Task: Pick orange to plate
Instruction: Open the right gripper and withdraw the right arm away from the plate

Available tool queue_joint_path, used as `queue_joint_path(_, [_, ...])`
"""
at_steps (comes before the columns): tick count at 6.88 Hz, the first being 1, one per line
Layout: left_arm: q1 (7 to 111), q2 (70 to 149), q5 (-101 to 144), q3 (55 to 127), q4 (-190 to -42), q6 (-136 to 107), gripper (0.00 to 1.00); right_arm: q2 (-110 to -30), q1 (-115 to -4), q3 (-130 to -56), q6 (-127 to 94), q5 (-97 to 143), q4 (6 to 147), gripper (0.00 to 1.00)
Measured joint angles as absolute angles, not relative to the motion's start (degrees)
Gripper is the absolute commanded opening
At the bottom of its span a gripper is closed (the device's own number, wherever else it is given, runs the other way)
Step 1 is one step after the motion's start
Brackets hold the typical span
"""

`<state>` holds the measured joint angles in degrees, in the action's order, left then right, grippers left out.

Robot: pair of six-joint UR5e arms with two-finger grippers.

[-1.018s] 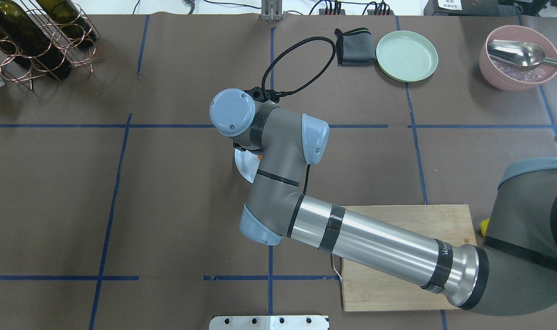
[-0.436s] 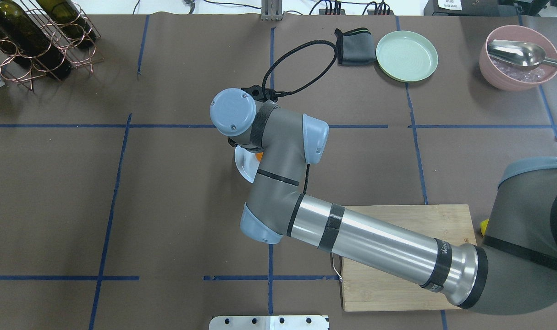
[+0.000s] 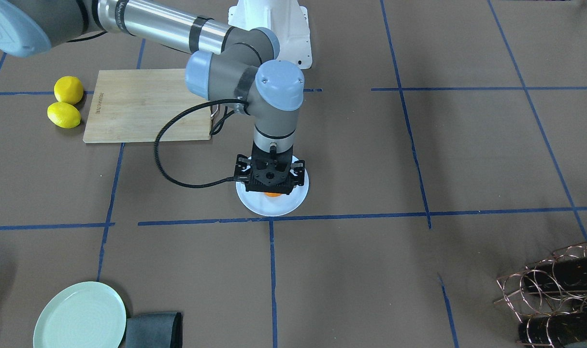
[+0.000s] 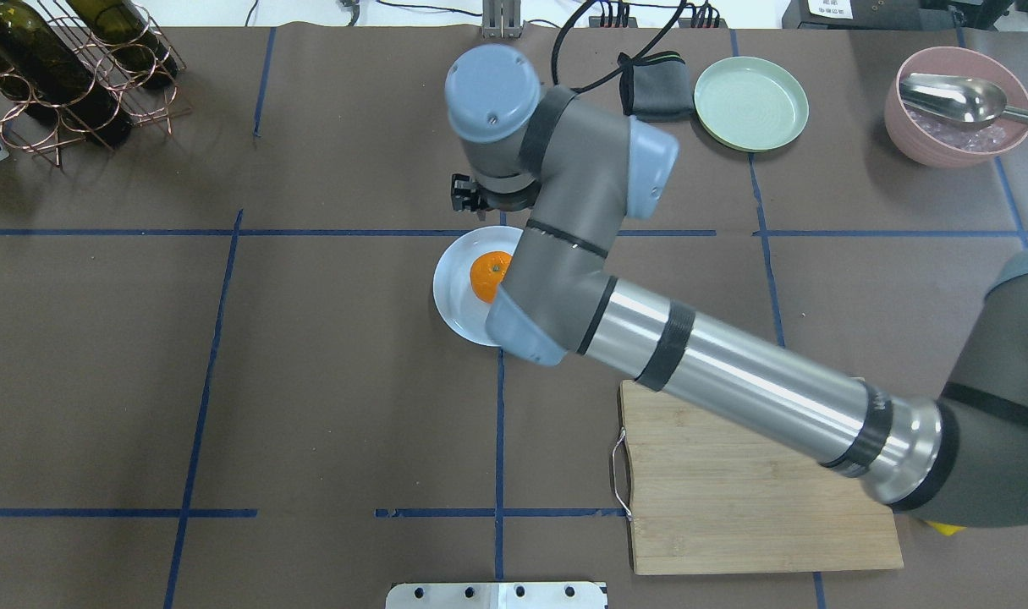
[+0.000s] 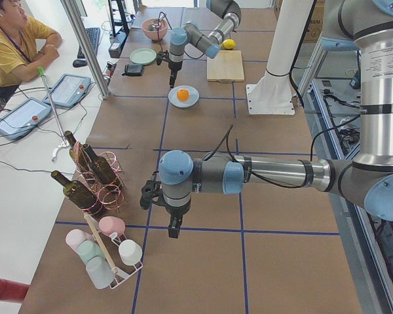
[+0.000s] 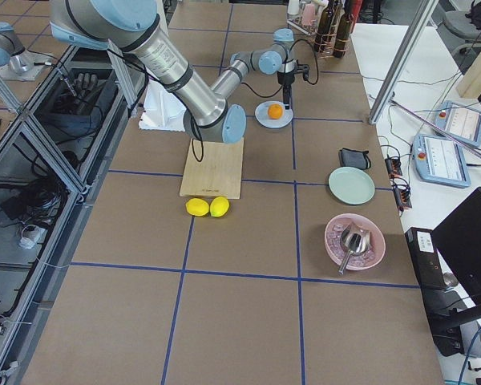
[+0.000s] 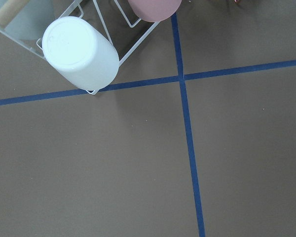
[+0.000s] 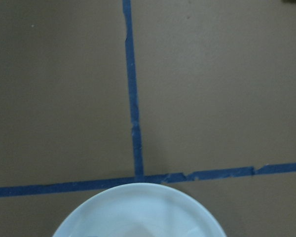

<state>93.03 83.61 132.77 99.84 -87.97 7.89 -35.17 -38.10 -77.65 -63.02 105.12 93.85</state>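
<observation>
The orange (image 4: 490,275) lies free on the pale bluish-white plate (image 4: 453,292) near the table's middle, its stem dimple facing up. My right gripper (image 3: 270,183) hangs just above the plate's far part, apart from the fruit. Its jaws stand open. The right wrist view holds only the plate rim (image 8: 138,197) and blue tape. My left gripper (image 5: 173,230) points down over bare table near the racks and shows in the exterior left view alone, its jaws open.
A pale green plate (image 4: 750,103), a dark cloth (image 4: 656,87) and a pink bowl with a metal scoop (image 4: 958,106) line the far edge. The cutting board (image 4: 750,499) and two lemons (image 3: 66,102) sit near the robot. A bottle rack (image 4: 65,68) and a cup rack (image 7: 81,54) stand on the left.
My right wrist has risen and swung toward the table's far side. The orange, a mere sliver beside the wrist before, now shows almost whole on the plate.
</observation>
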Motion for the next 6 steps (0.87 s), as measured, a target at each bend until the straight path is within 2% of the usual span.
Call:
queue_joint_path(2, [93.0, 83.3, 134.0, 99.3, -88.5, 7.8, 1.00, -45.8, -50.1, -88.7, -46.1, 115.6, 97.3, 1.00])
queue_joint_path(6, [93.0, 83.1, 135.7, 99.5, -88.7, 8.2, 1.00, -65.4, -72.8, -95.3, -13.8, 127.9, 98.2, 1.00])
